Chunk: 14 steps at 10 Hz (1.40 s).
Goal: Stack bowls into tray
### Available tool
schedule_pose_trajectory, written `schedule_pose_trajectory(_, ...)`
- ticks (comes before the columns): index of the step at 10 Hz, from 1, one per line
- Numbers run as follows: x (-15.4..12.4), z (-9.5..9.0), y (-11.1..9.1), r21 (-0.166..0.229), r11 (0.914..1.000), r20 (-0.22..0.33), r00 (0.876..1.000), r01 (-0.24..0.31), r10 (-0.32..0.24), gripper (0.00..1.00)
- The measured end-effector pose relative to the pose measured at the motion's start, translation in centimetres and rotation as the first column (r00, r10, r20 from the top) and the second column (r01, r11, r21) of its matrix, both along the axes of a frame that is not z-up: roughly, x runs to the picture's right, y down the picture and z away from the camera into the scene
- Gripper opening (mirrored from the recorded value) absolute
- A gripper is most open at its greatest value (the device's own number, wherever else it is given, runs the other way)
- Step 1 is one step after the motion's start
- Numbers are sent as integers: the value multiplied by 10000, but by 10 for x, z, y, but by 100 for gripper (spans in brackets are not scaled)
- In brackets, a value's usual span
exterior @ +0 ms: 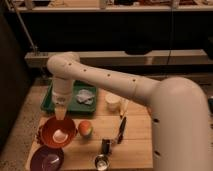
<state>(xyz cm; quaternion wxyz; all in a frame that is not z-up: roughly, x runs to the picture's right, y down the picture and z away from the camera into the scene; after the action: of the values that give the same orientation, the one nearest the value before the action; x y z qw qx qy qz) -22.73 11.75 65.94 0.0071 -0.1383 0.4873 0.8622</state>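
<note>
The glossy orange-red bowl [59, 133] is at the left of the wooden table, just in front of the green tray [75, 106]. My gripper [61, 116] comes down from the white arm onto the bowl's far rim and is shut on it. The purple bowl [47, 159] sits at the front left corner, just in front of the orange-red bowl. The arm hides the tray's left part. A crumpled white item [86, 96] lies in the tray.
An orange fruit [85, 128] lies right of the orange-red bowl. A white cup [113, 101] stands right of the tray. A black pen [121, 130], a dark small object [105, 145] and a shiny metal cup [101, 161] are mid-table. Shelving stands behind.
</note>
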Motion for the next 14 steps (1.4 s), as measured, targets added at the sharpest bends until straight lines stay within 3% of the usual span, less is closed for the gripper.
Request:
schedule_pose_trajectory(1,-26,7,10,-311,9990,121,9994,320,-317,0)
schedule_pose_trajectory(4,-58,17,36,-719,9923,173,9948,1011,-1002,0)
schedule_pose_trajectory(7,-59,13,61,-958,9804,187,9851,1721,-1711,0)
schedule_pose_trajectory(8,-50,13,77,-1074,9742,179,9801,1987,-1979,5)
schedule_pose_trajectory(11,-53,23,104,-1338,9641,437,9732,2296,-2257,34)
schedule_pose_trajectory(14,-60,21,107,-1396,9596,622,9693,2445,-2379,64)
